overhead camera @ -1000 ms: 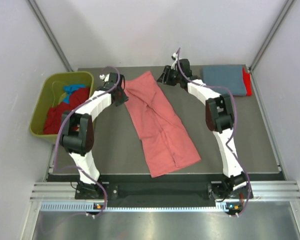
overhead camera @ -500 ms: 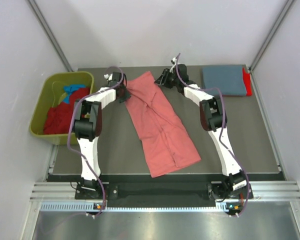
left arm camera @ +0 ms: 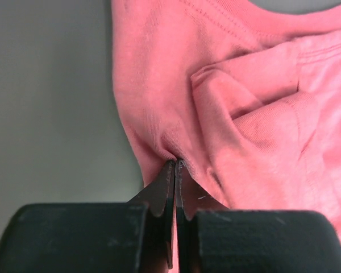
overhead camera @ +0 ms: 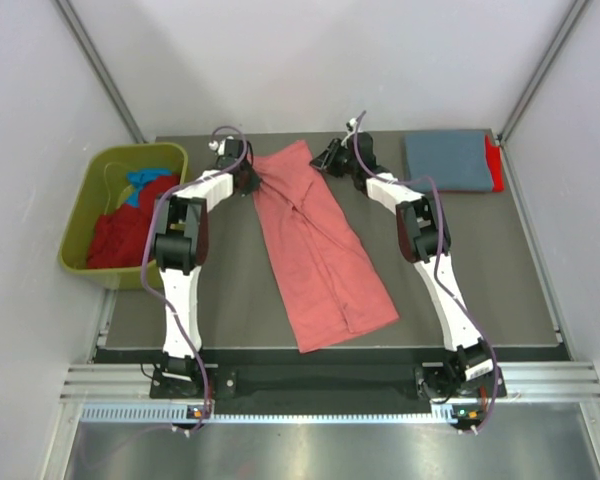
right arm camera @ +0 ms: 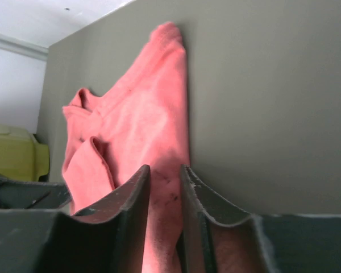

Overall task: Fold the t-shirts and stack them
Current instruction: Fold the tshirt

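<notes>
The salmon-pink t-shirt (overhead camera: 320, 245) lies folded into a long strip, slanting from the far middle of the table toward the near right. My left gripper (overhead camera: 244, 178) is at its far left corner. In the left wrist view my left gripper (left arm camera: 175, 162) is shut on a pinch of the pink cloth (left arm camera: 227, 96). My right gripper (overhead camera: 329, 158) is at the shirt's far right edge. In the right wrist view my right gripper (right arm camera: 166, 168) has its jaws close together with a fold of the pink shirt (right arm camera: 142, 125) between them. A folded grey-blue t-shirt (overhead camera: 446, 160) lies at the far right, with a red one (overhead camera: 495, 165) showing beside it.
An olive-green bin (overhead camera: 92, 180) stands off the table's left edge, holding red (overhead camera: 120, 230) and bright blue (overhead camera: 140, 180) shirts. White walls close the back and both sides. The dark table (overhead camera: 480, 270) ends at a metal rail at the near edge.
Both arms have come down closer to the table, and the left gripper has moved to the shirt's far left corner. The shirt's far end is about as wide as before.
</notes>
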Robot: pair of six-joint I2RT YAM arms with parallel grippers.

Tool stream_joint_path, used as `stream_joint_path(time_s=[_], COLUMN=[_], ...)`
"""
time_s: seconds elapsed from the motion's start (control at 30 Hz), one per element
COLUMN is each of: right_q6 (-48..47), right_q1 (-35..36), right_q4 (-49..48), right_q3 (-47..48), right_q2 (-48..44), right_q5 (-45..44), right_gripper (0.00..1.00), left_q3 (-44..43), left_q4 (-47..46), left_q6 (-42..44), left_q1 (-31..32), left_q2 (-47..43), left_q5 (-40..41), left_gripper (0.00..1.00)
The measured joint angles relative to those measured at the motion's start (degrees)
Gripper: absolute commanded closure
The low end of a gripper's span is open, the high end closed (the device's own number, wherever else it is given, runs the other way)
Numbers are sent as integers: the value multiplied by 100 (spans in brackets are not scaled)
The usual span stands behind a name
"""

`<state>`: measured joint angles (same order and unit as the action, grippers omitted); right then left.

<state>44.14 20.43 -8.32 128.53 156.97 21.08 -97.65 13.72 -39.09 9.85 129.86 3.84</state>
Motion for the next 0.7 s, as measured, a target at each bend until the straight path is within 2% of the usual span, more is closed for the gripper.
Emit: stream_joint_path(time_s=[0.3, 0.4, 0.43, 0.47, 0.53, 0.57, 0.7], right_q6=[4, 2, 4, 0, 24, 61, 125], right_q1=[-59, -74, -74, -74, -76, -83, -107], right_q4=[-234, -264, -269, -269, -234, -208, -133], right_q3=[-63, -61, -59, -59, -59, -59, -59], right_q2=[7, 7, 7, 7, 7, 7, 7], right_q5=[-286, -393, -433, -481, -590, -658, -957], right_gripper=[64, 64, 68, 77, 89, 100, 100], left_q3=[-1119, -1198, -1198, -1202, -1217, -1233, -1281], left_q4=[-120, -210, -223, -254, -356, -420, -761], left_q6=[4, 2, 2, 2, 4, 9, 28], left_q1=[-55, -72, -76, -81, -87, -94, -136], left_q2=[778, 855, 863, 874, 918, 944, 1078], left_q5=[-195, -260, -282, -306, -356, -415, -780], left_gripper=[100, 100, 100, 100, 100, 100, 100])
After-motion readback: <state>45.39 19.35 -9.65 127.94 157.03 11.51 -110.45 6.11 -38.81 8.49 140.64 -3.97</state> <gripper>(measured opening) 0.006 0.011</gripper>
